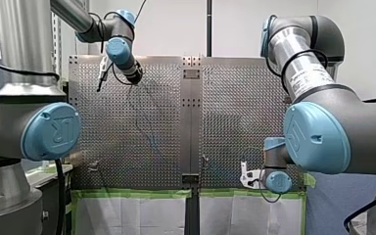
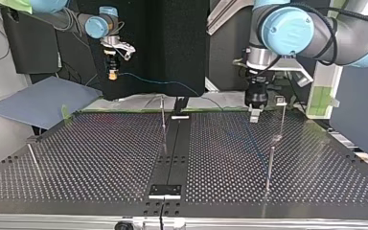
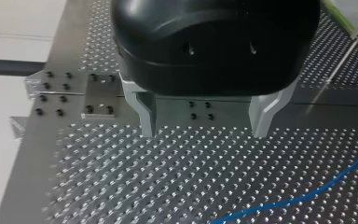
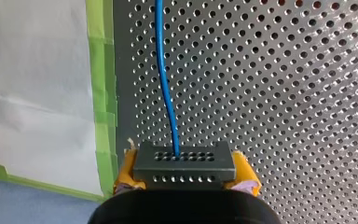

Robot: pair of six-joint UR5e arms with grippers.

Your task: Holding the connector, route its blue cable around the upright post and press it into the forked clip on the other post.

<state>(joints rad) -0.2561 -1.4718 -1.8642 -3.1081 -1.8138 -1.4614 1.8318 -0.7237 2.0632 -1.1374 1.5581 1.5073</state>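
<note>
I am working over the wide perforated metal table [image 2: 100, 158], and the biggest risk is lying in how the blue cable is going around the thin upright posts. My right gripper with yellow pads [image 4: 185, 173] is clamping the dark grey rectangular connector block [image 4: 184, 163] near the table's green-taped edge [image 4: 103, 93]. My black left gripper with metal fingers [image 3: 205, 122] is hovering well above the plate, jaws apart and nothing between them. The thin blue cable [image 4: 165, 79] is running out of the connector's face and away across the holes. If I am swinging the right arm wide, it could be dragging slack over the plate and snagging on the wrong one of the thin upright metal posts [image 2: 163, 122]. Several are standing in the top view, and a slim post with a small head [image 2: 281, 103] near my left gripper may be carrying the fork, though it is too small for me to tell. Passing on the wrong side of a post would be leaving the cable unwrapped. Pulling too taut could be bending a post or tugging the cable out of the connector, and pressing off-centre would be letting it slip past the prongs. A stretch of the cable is also lying near my left fingers [image 3: 144, 114], so lowering there could be pinching it.
</note>
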